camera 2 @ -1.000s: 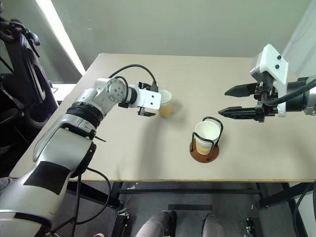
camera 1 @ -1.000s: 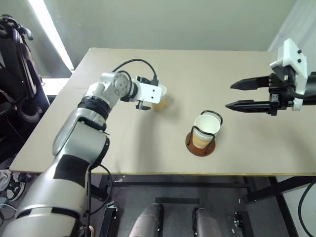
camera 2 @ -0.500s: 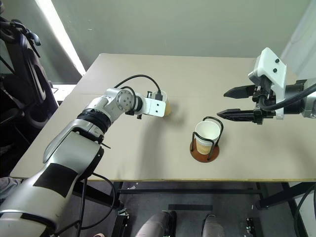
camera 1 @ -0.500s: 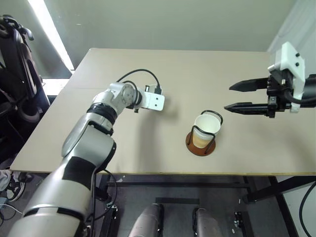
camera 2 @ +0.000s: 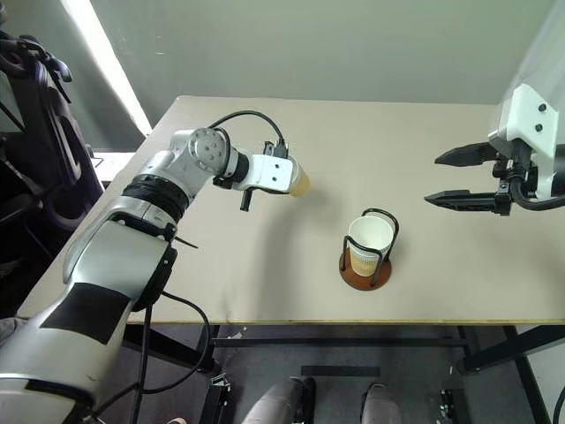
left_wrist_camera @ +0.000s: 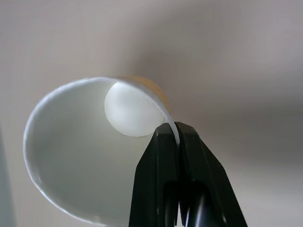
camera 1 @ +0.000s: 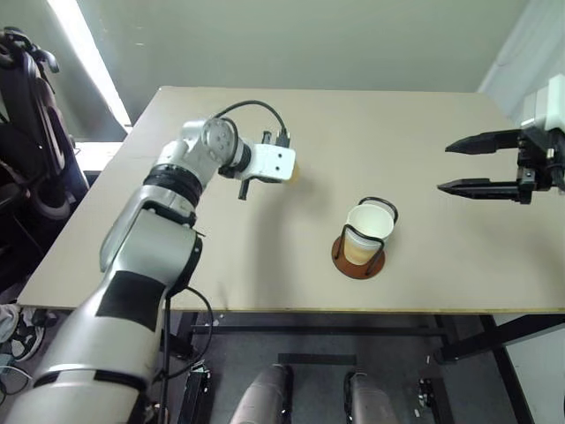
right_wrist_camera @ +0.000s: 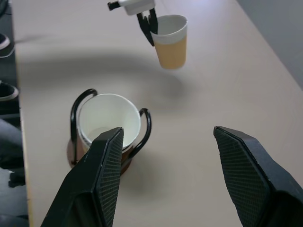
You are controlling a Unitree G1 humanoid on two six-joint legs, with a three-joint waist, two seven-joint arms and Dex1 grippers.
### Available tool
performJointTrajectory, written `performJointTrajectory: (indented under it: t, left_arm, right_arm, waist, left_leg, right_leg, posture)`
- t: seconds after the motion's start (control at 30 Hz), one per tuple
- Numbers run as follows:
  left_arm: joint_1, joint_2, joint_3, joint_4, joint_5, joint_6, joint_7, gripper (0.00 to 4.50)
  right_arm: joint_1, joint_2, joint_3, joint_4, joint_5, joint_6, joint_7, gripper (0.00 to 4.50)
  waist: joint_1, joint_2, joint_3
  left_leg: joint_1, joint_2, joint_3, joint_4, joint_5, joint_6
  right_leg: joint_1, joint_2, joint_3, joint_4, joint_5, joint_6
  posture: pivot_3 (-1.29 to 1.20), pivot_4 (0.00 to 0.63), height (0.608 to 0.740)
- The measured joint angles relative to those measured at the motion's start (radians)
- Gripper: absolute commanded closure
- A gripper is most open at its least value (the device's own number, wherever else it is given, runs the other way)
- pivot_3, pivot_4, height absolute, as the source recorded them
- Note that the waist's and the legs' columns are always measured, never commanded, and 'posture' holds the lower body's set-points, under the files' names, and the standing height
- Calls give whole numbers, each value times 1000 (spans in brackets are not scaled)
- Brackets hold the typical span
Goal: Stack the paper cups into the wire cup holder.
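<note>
My left gripper [right_wrist_camera: 150,26] is shut on the white rim of a tan paper cup [right_wrist_camera: 171,45], one finger inside and one outside. The cup [camera 2: 300,183] hangs a little above the table, left of the holder, with its shadow below it. The left wrist view looks into the cup's white inside [left_wrist_camera: 80,156], past the closed fingertips [left_wrist_camera: 163,142]. The wire cup holder [camera 1: 353,268], a reddish-brown disc with black wire loops [right_wrist_camera: 144,127], stands near the table's front edge. A paper cup [camera 1: 369,228] stands in it, and a second rim seems nested under it. My right gripper [camera 1: 444,167] hovers open and empty, well to the holder's right.
The beige table [camera 1: 441,265] reaches its front edge just below the holder and its left edge beside my left arm. Black equipment [camera 1: 31,115] stands on the floor to the left of the table.
My left gripper has shut on the cup's rim and lifted the cup off the table, tilting it. My right gripper has drifted right, away from the holder, still open.
</note>
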Motion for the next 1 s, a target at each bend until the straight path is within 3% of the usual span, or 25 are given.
performJointTrajectory:
  t: [0.13,0.3,0.6,0.7,1.0]
  left_arm:
    - [-49,1,65,-23,-96,33,-219,4477]
    - [-101,-16,119,-58,-181,70,-355,4477]
    - [-152,-44,108,-82,-310,133,-383,4477]
    - [-174,-50,91,-105,-380,174,-384,4477]
    - [-181,-13,-111,-351,-747,387,-386,4477]
  right_arm:
    - [56,-33,-14,-33,17,2,47,1456]
    - [91,-54,-37,-79,60,56,63,1456]
    - [116,-67,-76,-139,108,123,37,1456]
    - [118,-67,-85,-166,125,143,20,1456]
    - [148,-64,-108,-232,171,193,-36,1456]
  waist:
    - [3,0,0]
    - [3,0,0]
    - [-4,0,0]
    - [-4,-1,0]
    - [-3,0,0]
  left_leg:
    - [-1,0,-2,0,-2,-4]
    - [-1,-1,0,0,-6,-8]
    - [-2,-1,2,3,-7,-6]
    - [-2,-1,3,4,-8,-4]
    - [-6,0,4,16,-14,4]
  right_leg:
    - [0,-3,1,-1,0,0]
    - [0,-2,1,-1,-1,2]
    - [0,-3,2,0,-2,4]
    - [1,-4,2,-1,-6,11]
    - [1,-4,1,0,-4,13]
  posture:
    - [0,150,740]
    - [0,150,740]
    - [0,150,740]
    - [0,150,740]
    - [0,150,740]
